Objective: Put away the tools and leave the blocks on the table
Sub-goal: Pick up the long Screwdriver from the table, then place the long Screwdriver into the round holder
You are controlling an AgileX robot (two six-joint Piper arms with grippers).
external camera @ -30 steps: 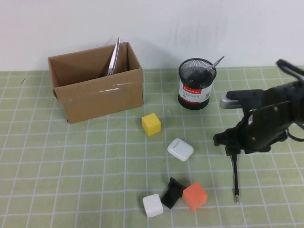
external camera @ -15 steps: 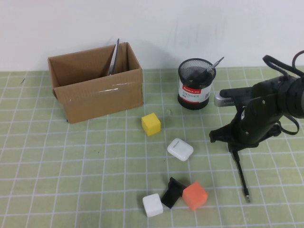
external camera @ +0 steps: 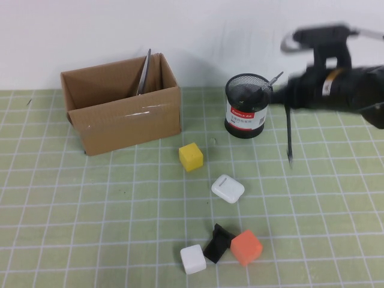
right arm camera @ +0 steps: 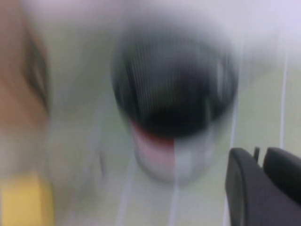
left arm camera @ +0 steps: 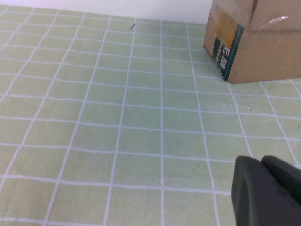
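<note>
Up off the table swings the right gripper [external camera: 288, 103] — clamped on the thin black precision screwdriver [external camera: 288, 135] — nearing the black mesh cup [external camera: 248, 105]; last tool out, left gripper [left arm camera: 263, 193] parked, fingers unclear.

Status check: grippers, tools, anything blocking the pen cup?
Right gripper shut on thin screwdriver, raised beside mesh cup. Left gripper held well above mat, short of box. Path looks clear.

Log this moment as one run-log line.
right gripper: shut on thin screwdriver, raised beside mesh cup | left gripper: held well above mat
</note>
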